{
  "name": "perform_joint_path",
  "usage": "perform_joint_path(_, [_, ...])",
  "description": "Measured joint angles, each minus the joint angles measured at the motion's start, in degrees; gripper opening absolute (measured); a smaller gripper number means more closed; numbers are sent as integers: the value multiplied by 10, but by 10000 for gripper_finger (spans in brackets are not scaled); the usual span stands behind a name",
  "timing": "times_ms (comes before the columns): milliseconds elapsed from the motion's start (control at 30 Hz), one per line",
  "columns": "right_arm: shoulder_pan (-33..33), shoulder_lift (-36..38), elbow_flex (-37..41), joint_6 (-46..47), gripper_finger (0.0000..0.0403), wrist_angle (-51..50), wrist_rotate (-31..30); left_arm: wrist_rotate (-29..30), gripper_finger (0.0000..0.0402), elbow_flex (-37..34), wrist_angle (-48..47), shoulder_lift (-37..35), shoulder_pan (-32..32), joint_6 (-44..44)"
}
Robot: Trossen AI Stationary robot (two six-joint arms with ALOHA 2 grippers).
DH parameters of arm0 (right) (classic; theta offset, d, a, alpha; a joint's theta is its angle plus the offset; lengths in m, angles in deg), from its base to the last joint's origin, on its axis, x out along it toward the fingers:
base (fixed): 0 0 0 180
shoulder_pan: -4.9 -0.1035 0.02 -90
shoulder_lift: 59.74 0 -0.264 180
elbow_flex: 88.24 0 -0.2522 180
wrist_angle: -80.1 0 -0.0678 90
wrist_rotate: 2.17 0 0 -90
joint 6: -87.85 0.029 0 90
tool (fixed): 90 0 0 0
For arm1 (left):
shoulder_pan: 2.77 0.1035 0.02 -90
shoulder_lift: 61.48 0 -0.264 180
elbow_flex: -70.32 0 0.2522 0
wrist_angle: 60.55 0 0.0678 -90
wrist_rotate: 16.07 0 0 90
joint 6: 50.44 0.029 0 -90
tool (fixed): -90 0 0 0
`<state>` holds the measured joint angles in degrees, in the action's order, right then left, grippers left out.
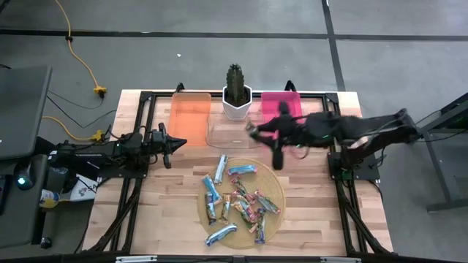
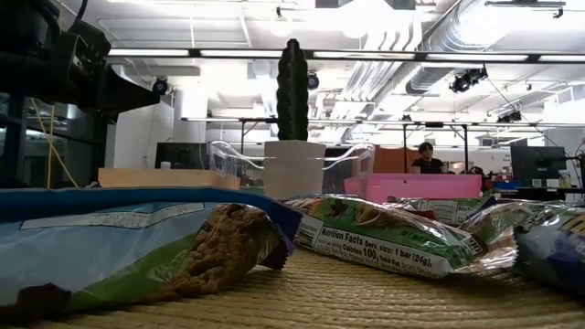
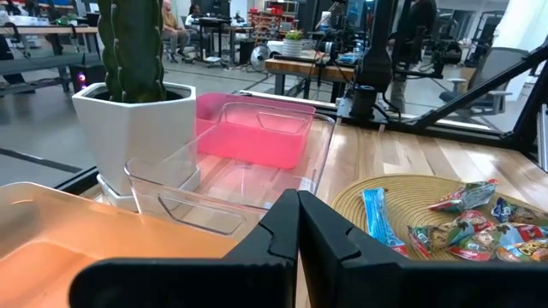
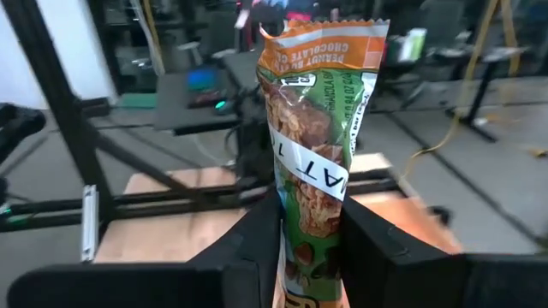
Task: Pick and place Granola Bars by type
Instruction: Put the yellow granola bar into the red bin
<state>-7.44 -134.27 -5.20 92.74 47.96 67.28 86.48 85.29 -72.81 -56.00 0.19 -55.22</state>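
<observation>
A wooden table [image 1: 307, 219] fills the centre of the high view, with a round woven tray [image 1: 274, 184] seen in its lower middle. Along the table's upper edge an orange bin [image 1: 190, 113], a clear bin [image 1: 227, 133] and a pink bin [image 1: 280, 104] are lined up, and a potted cactus [image 1: 235, 91] is placed behind the clear one. The Granola Bars [image 1: 238, 199] are piled on the tray, in blue, silver, orange-brown and red wrappers. The right gripper [image 1: 252, 130] is moving fast at centre frame, over the clear bin's right end. Its jaws are clamped on an orange-and-green granola bar [image 4: 321, 150], which is seen standing upright between them in the right wrist view. The left gripper [image 1: 180, 142] is parked at the left, beside the orange bin's lower corner, its jaws pressed together with nothing between them.
</observation>
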Motion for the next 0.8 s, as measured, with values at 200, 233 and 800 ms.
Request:
perform_joint_path(200, [-15,43,-72,-45,89,-62,-44,0,1,0,0,0,0,0])
perform_joint_path(233, [-20,49,-78,-51,89,-64,-46,0,1,0,0,0,0,0])
perform_joint_path(800, [-77,86,-88,-78,89,-116,-185,-1,1,0,0,0,0,0])
